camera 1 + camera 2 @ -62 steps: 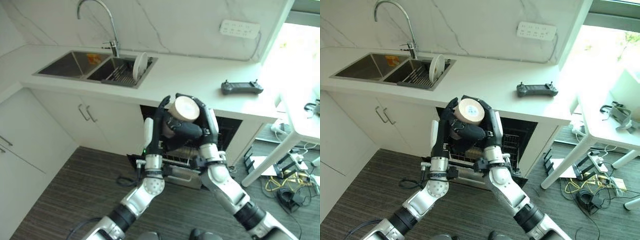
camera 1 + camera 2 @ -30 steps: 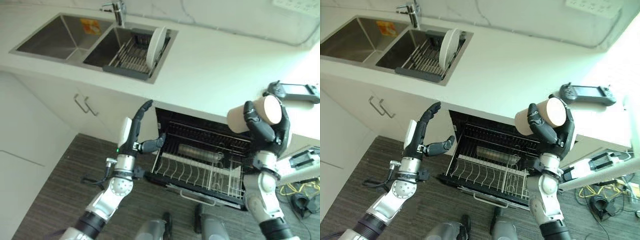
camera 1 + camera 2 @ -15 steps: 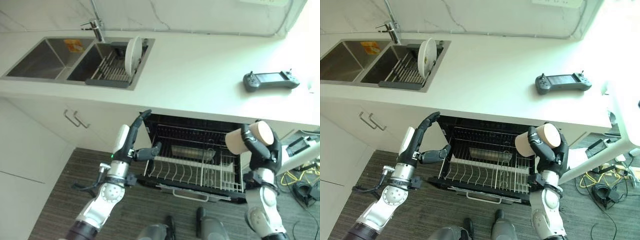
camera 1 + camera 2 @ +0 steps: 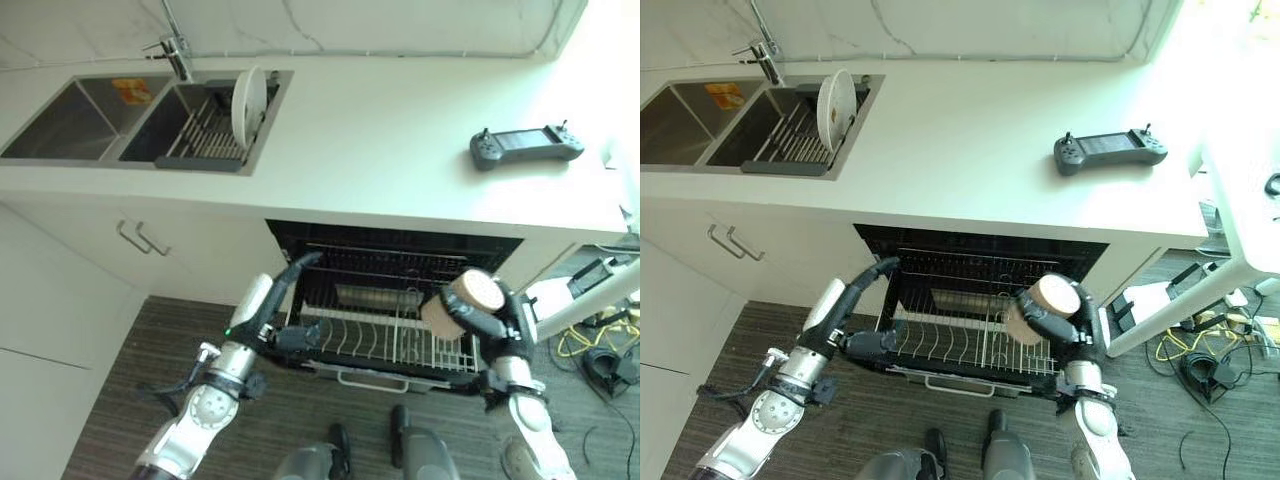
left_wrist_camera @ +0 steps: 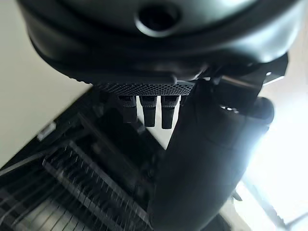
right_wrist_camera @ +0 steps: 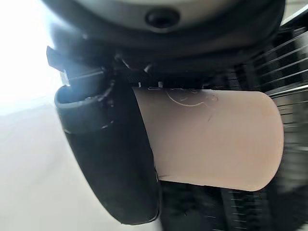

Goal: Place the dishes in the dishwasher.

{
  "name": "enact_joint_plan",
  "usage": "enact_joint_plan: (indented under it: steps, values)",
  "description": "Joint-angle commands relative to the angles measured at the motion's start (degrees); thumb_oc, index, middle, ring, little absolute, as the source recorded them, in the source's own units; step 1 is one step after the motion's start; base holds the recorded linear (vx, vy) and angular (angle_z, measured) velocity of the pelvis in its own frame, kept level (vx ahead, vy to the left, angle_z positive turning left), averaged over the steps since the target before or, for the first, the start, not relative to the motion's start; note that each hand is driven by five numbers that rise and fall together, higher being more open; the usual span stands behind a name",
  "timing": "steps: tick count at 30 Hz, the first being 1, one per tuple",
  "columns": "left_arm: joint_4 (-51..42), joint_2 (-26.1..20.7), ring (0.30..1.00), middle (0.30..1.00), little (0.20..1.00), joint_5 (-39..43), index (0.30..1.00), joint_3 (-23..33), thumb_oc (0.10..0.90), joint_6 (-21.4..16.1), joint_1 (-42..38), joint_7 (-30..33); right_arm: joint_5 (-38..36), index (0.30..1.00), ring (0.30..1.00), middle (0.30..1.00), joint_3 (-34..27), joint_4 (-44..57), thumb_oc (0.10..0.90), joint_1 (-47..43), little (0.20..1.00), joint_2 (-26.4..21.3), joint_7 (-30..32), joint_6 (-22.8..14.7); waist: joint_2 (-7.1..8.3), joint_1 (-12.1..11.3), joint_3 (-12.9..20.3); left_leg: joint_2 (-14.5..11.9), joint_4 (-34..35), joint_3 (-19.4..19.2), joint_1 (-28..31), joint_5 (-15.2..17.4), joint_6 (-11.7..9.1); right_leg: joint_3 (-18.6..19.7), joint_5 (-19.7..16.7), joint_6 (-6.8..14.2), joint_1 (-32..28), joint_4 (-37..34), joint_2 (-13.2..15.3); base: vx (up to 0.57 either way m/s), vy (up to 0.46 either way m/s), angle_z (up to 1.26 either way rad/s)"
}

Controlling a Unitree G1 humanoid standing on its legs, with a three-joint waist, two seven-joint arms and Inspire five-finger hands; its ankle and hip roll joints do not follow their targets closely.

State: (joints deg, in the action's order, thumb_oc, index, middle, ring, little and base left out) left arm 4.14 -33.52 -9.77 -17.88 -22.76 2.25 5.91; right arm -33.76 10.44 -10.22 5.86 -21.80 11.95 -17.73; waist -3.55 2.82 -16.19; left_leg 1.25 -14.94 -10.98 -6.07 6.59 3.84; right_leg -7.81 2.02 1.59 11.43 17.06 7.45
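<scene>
— While the sink (image 4: 90,130) sat far off on my left with a white plate (image 4: 247,95) standing on edge in its drying rack (image 4: 205,140), where was your left hand?

— Low, at the left front corner of the pulled-out dishwasher rack (image 4: 390,345). My left hand (image 4: 285,305) was released, fingers stretched out nearly straight, thumb apart, gripping nothing.

— And the cup?

— My right hand (image 4: 490,325) grasped the beige cup (image 4: 462,303), fingers wrapped round its side. It lay tilted, its flat end turned up, above the right part of that rack, not yet set down.

— Anything further right?

— A dark controller (image 4: 525,147) lay on the white counter (image 4: 400,140), well apart from the dishes.
</scene>
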Motion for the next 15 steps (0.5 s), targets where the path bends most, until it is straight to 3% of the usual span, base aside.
enact_joint_plan:
  steps: [1, 2, 3, 5, 8, 11, 15]
  values:
    - [-4.50, -3.10, 0.900, 0.900, 0.900, 2.82, 0.900, -0.24, 0.800, -0.43, -2.76, -12.26, 2.68, 0.300, 0.300, 0.300, -1.66, 2.49, 0.400, -5.68, 0.300, -3.83, -4.89, -1.19, -0.93, -0.40, 2.87, -7.84, -2.25, 0.69, -1.12, 7.14, -4.47, -1.27, 9.80, 5.86, -3.22, 0.12, 4.04, 0.01, 0.059, 0.03]
    - [-4.90, -4.21, 0.900, 0.900, 0.900, 2.18, 0.900, -0.89, 0.800, 2.84, -2.87, -15.25, 1.52, 0.300, 0.300, 0.300, -1.58, 1.85, 0.400, -6.22, 0.300, -4.46, -6.57, 1.15, -1.15, -0.45, 2.72, -7.85, -2.25, 0.66, -1.26, 7.03, -4.54, -1.37, 9.75, 5.89, -3.14, 0.12, 4.20, 0.03, 0.074, 0.10]
    - [-5.17, -7.29, 0.900, 0.900, 0.900, 1.98, 0.900, -2.35, 0.800, 8.06, -3.54, -18.68, 0.57, 0.300, 0.300, 0.300, -1.32, 0.23, 0.400, -7.44, 0.300, -5.97, -11.18, 6.46, -1.46, -0.48, 2.47, -7.83, -2.25, 0.60, -1.30, 6.85, -4.68, -1.57, 9.61, 5.98, -3.14, 0.12, 4.45, 0.04, 0.048, 0.09]
    - [-5.06, -12.52, 0.900, 0.900, 0.900, 5.86, 0.900, -3.36, 0.800, 13.25, -6.07, -23.15, 2.90, 0.300, 0.300, 0.300, -1.26, -3.23, 0.400, -11.04, 0.300, -11.07, -13.41, 10.46, -1.64, -0.93, 2.01, -7.86, -2.25, 0.66, -1.51, 6.53, -4.69, -2.00, 9.55, 6.18, -3.21, 0.12, 4.85, 0.04, 0.012, 0.07]
    - [-4.34, -17.41, 0.900, 0.900, 0.900, 7.47, 0.900, -4.94, 0.800, 22.21, -9.83, -33.35, -0.97, 0.300, 0.300, 0.300, -1.99, -8.19, 0.400, -15.45, 0.300, -15.44, -14.76, 13.47, -1.93, -1.61, 1.35, -7.94, -2.25, 0.76, -1.84, 6.05, -4.90, -2.48, 9.27, 6.19, -3.30, 0.12, 5.17, 0.03, -0.014, 0.20]
    - [-1.77, -19.64, 0.900, 0.900, 0.900, 4.33, 0.900, -7.19, 0.800, 25.73, -13.52, -39.14, -2.07, 0.300, 0.300, 0.300, -1.63, -13.10, 0.400, -19.73, 0.300, -16.58, -14.26, 16.03, -2.14, -2.17, 0.46, -7.95, -2.25, 0.93, -2.18, 5.79, -4.96, -2.62, 9.06, 6.18, -3.25, 0.12, 5.24, 0.01, -0.022, 0.29]
    - [0.71, -19.47, 0.900, 0.900, 0.900, 0.89, 0.900, -9.54, 0.800, 25.54, -16.67, -38.23, -0.89, 0.300, 0.300, 0.300, -0.49, -20.48, 0.400, -23.42, 0.300, -15.84, -12.54, 15.06, -2.44, -3.14, 0.01, -7.67, -2.25, 1.34, -1.53, 5.90, -4.71, -2.66, 9.14, 6.05, -3.94, 0.12, 5.17, 0.05, -0.012, 0.09]
